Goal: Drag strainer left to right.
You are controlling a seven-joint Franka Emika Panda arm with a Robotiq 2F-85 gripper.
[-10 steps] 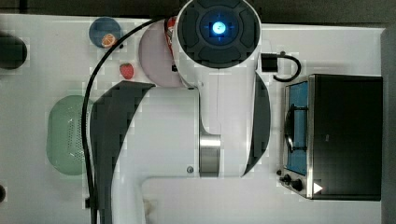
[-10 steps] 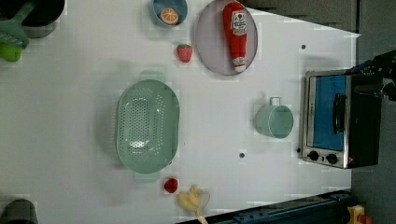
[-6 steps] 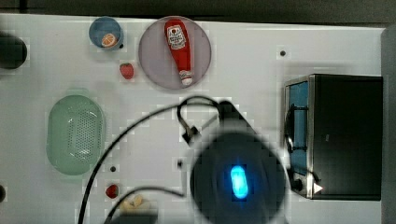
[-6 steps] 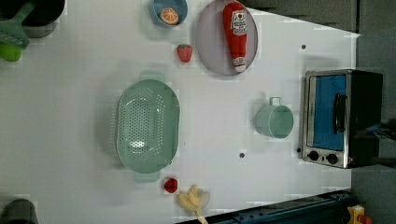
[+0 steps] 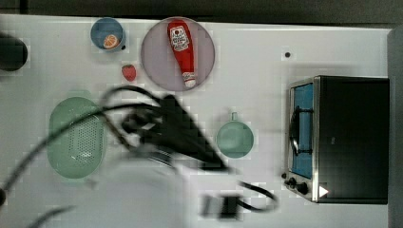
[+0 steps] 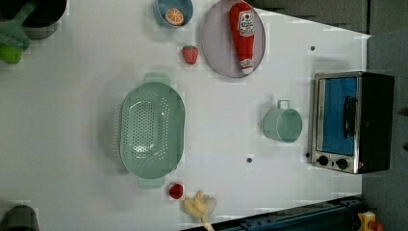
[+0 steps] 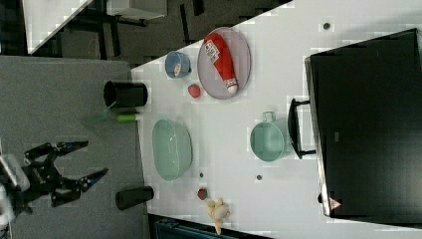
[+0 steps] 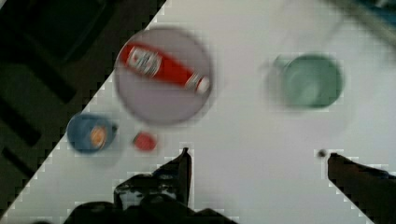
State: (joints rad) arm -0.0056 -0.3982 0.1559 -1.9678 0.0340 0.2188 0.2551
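Note:
The strainer [image 5: 76, 137] is a pale mint-green oval colander with small tab handles. It rests on the white table at the top view's left. The strainer [image 6: 151, 129] sits mid-table in the left view, and the strainer [image 7: 171, 149] lies near the table's edge in the right view. My gripper [image 7: 92, 159] hangs open, high and clear of the strainer, holding nothing. In the wrist view the gripper [image 8: 261, 161] has its dark fingers [image 8: 184, 168] spread wide above bare table. My blurred arm [image 5: 176, 137] crosses the top view just right of the strainer.
A round green mug [image 5: 235, 138] stands beside a toaster oven [image 5: 342, 137]. A grey plate [image 5: 161, 71] carries a ketchup bottle [image 5: 182, 50]. Nearby are a blue bowl [image 5: 107, 33], a strawberry [image 5: 129, 72], a small red fruit [image 6: 176, 190] and a yellow toy [image 6: 198, 204].
My arm has swept across the top view from the upper middle to the lower left, uncovering the plate and mug. Nothing on the table has moved.

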